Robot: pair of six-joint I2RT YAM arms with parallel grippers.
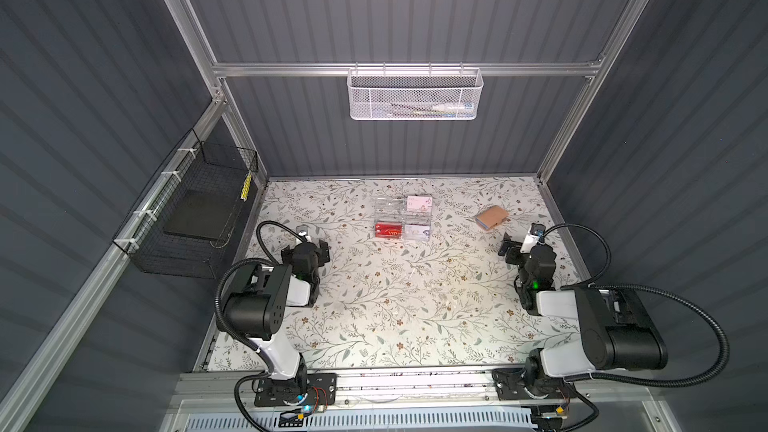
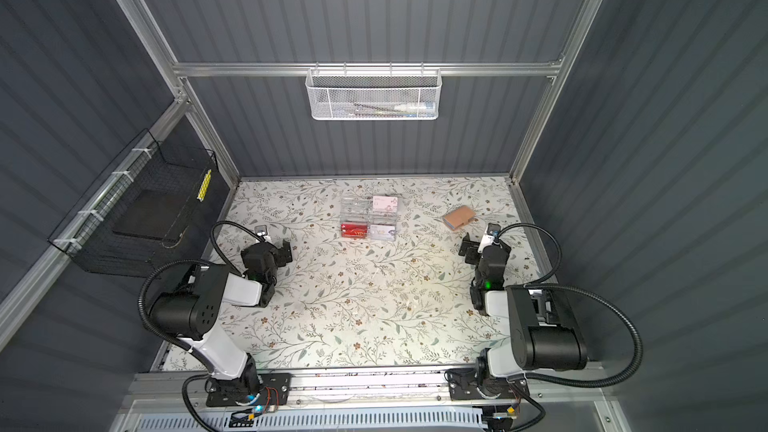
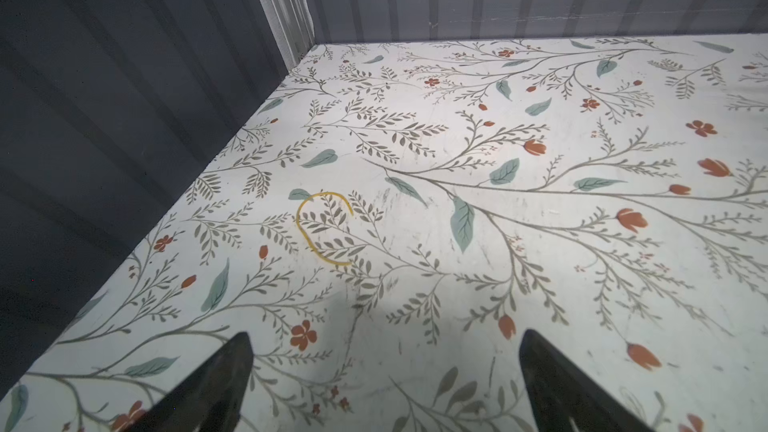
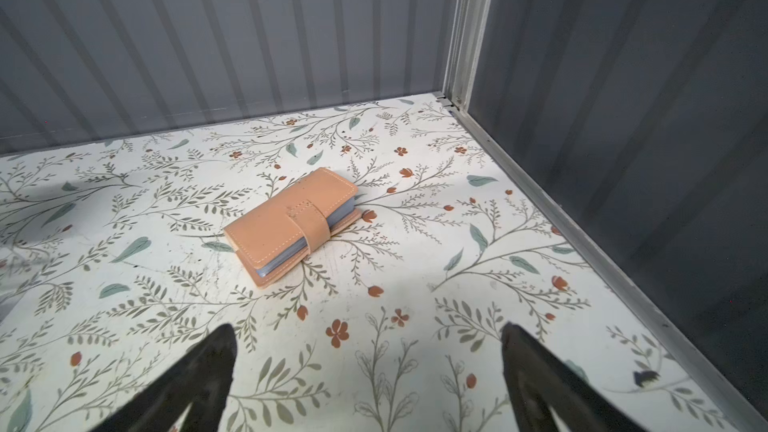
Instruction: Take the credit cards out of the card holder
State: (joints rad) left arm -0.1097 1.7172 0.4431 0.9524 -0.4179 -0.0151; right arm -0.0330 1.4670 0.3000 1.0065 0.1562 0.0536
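The tan card holder (image 1: 492, 218) (image 2: 458, 218) lies closed on the floral table at the back right, its strap fastened over the front edge. In the right wrist view the card holder (image 4: 291, 224) shows grey-blue sleeve edges between its covers. The credit cards are hidden inside it. My right gripper (image 1: 524, 243) (image 4: 368, 328) hovers open just in front of the holder, apart from it, with nothing between its fingers. My left gripper (image 1: 306, 248) (image 3: 384, 336) stands open over bare table at the left, far from the holder.
A clear acrylic box (image 1: 404, 218) at the back middle holds a red card (image 1: 389, 230) and pale cards. A yellow rubber band (image 3: 324, 226) lies ahead of the left gripper. A white mesh basket (image 1: 415, 95) hangs on the back rail, a black wire basket (image 1: 187, 214) on the left wall.
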